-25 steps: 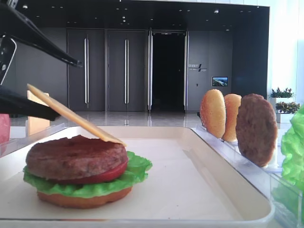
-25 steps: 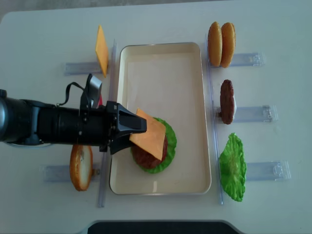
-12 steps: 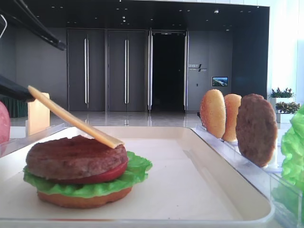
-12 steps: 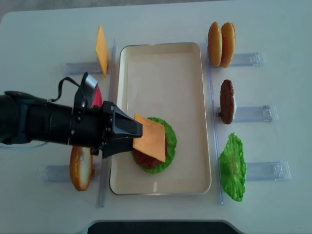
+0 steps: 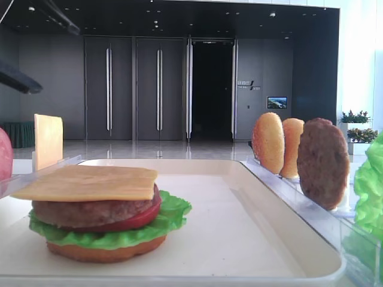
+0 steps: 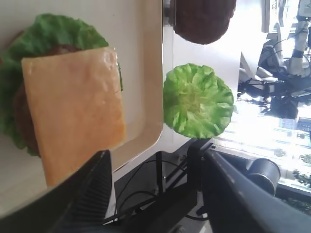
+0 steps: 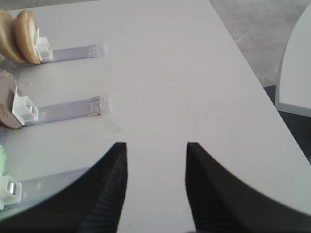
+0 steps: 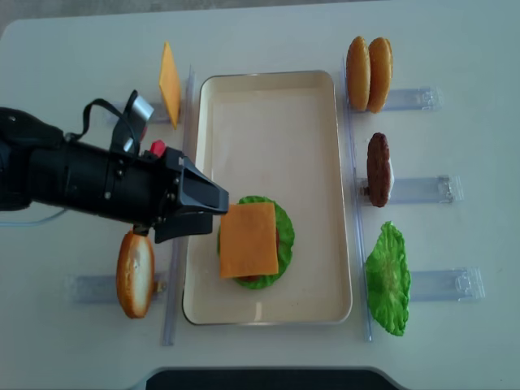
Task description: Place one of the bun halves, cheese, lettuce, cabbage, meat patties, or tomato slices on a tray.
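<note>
White tabletop [image 8: 268, 32], matte and pale; behind it in the low front view, a dim hall with dark double doors and one open black doorway. Cream tray [image 8: 268, 97] sits mid-table, long side running away from the robot's base, with a low rounded rim.

Cheese [image 8: 249, 240]: thin square slice, pale yellow-orange, smooth. It lies flat on top of the stack in the near half of the tray, its corners overhanging the meat patty [image 5: 90, 210]. Below the patty are a red tomato slice [image 5: 140, 218], ruffled green lettuce [image 5: 173, 210] and a bun half [image 5: 105, 250] at the bottom.

Left gripper [image 8: 213, 203] hovers just left of the stack over the tray's left rim. Its jaws are spread wide with nothing between them, clear of the cheese.

Right gripper [image 7: 155, 189] hangs over bare table, fingers parted and empty.

Clear plastic racks flank the tray. Left side: a second cheese slice [image 8: 169, 84] standing on edge, and a bun half [image 8: 135, 273]. Right side: two bun halves [image 8: 368, 73] upright together, a patty [image 8: 378, 168] on edge, and a lettuce leaf [image 8: 387, 279].
</note>
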Available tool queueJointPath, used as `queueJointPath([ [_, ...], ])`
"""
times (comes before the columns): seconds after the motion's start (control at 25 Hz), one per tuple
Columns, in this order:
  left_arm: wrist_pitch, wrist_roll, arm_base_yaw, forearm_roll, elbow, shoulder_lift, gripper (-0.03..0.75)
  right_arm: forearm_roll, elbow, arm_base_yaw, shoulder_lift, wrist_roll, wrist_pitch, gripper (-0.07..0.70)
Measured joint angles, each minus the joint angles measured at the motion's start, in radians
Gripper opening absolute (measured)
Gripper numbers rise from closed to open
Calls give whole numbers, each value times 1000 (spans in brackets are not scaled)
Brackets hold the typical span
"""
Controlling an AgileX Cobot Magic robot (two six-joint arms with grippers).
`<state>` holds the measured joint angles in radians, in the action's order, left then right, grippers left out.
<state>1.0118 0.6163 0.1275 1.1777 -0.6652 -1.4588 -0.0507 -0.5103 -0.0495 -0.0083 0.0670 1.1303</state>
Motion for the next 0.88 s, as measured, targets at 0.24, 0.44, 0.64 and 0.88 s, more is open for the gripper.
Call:
queueJointPath([
  [0.24,19,-200,0,-331,-200,54,450,0,0,0,0,0,0,279],
  [0.44,124,-413,0,-770,-415,100,450,0,0,0,0,0,0,279],
  [0.64,205,-540,-10,-1083,-541,101,450,0,0,0,0,0,0,279],
  [0.88,211,-553,-106,-1154,-551,101,450,0,0,0,0,0,0,279],
])
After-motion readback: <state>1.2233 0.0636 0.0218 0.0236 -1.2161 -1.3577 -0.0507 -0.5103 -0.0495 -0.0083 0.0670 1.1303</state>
